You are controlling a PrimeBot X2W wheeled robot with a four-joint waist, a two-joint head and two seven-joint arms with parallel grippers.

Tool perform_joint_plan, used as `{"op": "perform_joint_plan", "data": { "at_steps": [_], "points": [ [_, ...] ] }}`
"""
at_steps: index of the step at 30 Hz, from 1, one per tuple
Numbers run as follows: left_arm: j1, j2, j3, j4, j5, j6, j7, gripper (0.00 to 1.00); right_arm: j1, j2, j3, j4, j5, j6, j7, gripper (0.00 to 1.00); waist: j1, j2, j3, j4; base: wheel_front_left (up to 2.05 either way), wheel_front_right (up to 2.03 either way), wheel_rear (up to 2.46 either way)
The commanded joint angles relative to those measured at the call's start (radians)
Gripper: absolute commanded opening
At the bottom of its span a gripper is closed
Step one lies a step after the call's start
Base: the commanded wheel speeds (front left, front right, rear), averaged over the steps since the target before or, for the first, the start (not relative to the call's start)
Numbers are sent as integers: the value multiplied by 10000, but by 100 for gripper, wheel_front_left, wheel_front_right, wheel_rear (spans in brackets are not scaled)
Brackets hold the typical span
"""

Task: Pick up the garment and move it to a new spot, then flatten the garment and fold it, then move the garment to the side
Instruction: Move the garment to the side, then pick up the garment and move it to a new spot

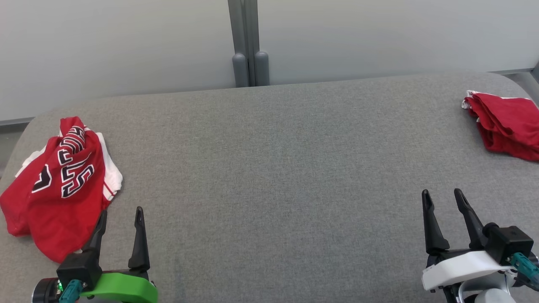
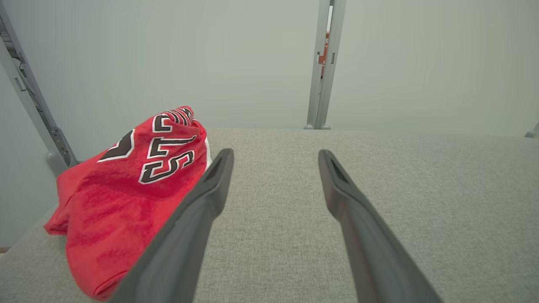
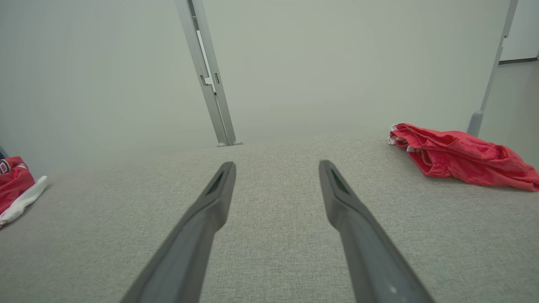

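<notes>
garment point(image 1: 63, 185): tabletop point(image 1: 278, 160) left end | second garment point(image 1: 505, 126): far right edge | left claw point(image 1: 121, 210): beside garment | right claw point(image 1: 441, 191): front right

even, soft, bright light, faint shadows; sharp pictures, wrist views stretched at the edges.

red jersey point(image 1: 50, 198), crumpled lettering, perhaps "ES"

A grey woven fabric surface point(image 1: 278, 139) with rounded far corners meets pale matte wall panels point(image 1: 118, 46), joined at 12 o'clock by a grey post point(image 1: 249, 38) with 2 rounded feet. Soft, even light.
</notes>
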Motion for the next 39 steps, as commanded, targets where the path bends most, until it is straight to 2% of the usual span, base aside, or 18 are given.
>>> {"op": "perform_joint_plan", "data": {
  "at_steps": [1, 29, 39],
  "points": [
    [183, 80, 52, 25, -27, -17, 1, 100, 148, 38, -14, -61, -34, -19, -29, 100, 1, 0, -51, -15, 0, 0, 0],
    [166, 90, 175, 201, 102, -80, 1, 100, 461, 206, 96, 44, 28, -19, -29, 100, 1, 0, -203, 174, 0, 0, 0],
    [83, 169, 200, 249, 141, -86, 1, 100, 530, 250, 110, 112, 35, -19, -29, 100, 1, 0, -248, 997, 0, 0, 0]
  ]
}}
